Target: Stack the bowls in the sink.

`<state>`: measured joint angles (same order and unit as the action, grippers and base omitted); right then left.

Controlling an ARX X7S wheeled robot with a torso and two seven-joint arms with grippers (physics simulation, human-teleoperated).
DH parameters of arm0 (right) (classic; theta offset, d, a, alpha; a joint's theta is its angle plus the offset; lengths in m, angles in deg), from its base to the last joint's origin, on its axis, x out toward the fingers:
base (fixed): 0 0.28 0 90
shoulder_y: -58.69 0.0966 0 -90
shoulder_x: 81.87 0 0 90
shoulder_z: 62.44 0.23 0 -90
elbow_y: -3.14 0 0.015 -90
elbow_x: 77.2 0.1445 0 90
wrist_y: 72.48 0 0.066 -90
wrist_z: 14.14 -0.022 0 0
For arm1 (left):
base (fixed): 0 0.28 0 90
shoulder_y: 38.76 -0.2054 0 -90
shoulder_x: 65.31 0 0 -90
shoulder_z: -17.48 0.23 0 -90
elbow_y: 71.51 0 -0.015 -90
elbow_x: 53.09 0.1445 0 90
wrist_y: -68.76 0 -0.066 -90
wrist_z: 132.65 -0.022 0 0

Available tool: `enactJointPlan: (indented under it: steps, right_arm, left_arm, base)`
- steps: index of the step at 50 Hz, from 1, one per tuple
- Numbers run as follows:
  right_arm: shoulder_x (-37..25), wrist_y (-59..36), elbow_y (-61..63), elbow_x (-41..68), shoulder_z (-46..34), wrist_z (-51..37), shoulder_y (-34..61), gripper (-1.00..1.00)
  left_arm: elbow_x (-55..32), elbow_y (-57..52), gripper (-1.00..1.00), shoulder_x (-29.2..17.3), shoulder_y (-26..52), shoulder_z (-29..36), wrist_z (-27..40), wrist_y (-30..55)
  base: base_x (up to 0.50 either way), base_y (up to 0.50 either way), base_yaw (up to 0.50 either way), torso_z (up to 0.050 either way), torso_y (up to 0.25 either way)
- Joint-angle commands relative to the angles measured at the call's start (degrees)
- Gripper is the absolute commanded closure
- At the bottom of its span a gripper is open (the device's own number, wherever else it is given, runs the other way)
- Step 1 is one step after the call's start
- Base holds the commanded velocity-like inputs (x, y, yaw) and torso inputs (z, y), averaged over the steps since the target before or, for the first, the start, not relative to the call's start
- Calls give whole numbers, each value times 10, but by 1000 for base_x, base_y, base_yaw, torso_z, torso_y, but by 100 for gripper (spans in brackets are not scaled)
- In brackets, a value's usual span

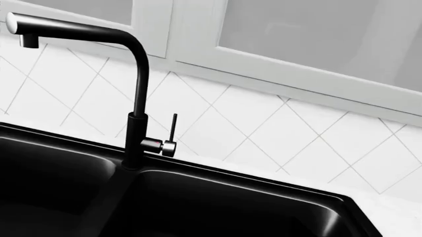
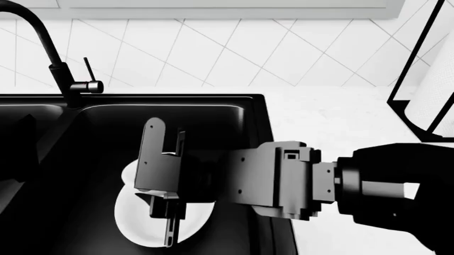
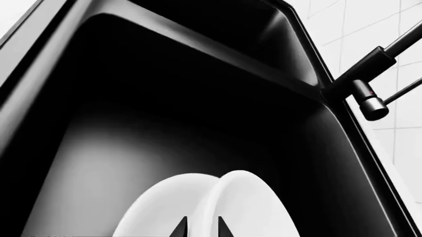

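My right fingers (image 2: 165, 180) hang over the right basin of the sink (image 2: 241, 114), reaching in from the counter (image 2: 333, 122) side. They are close together, with a bowl's wall between them. A bowl is held by its rim in them.

One bowl lies on the floor of that right basin, and the other is held above it by my right fingers, which cover much of them in the head view. White rim shows on the faucet side of my fingers and below them toward the near edge. In the right wrist view the two bowls (image 3: 218, 207) appear as two white rounded rims overlapping, one nested against the other, with my dark fingertips (image 3: 181, 228) showing at the bottom of the picture, one on each side of the nearer bowl's rim. I cannot tell which bowl is the larger from here.

My left fingers do not show in any view. The left wrist camera looks at the faucet (image 1: 135, 98) with its side lever, the sink's back rim (image 1: 264, 180) and the tiled wall (image 1: 264, 123) behind it.

A paper-towel roll (image 2: 433, 101) in a black holder stands on the counter, well apart from the sink on the side away from the faucet.
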<state>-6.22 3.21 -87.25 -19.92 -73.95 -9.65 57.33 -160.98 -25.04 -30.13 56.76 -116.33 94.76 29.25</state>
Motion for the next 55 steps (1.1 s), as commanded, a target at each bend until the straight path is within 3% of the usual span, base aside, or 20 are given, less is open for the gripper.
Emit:
enactJointPlan:
  steps: [1,55]
  right_arm:
    - [6,1,-5,-11,2,4,-5,100]
    - [31,6,-66,-37,-8,30,-43,100]
  left_arm:
    - [1,1,-100,1,-2,-3,-1,1]
    - [5,2,-100,6,-11,-11,-4,4]
  base:
    - [0,0,0,10,0]
    - [0,0,0,0,0]
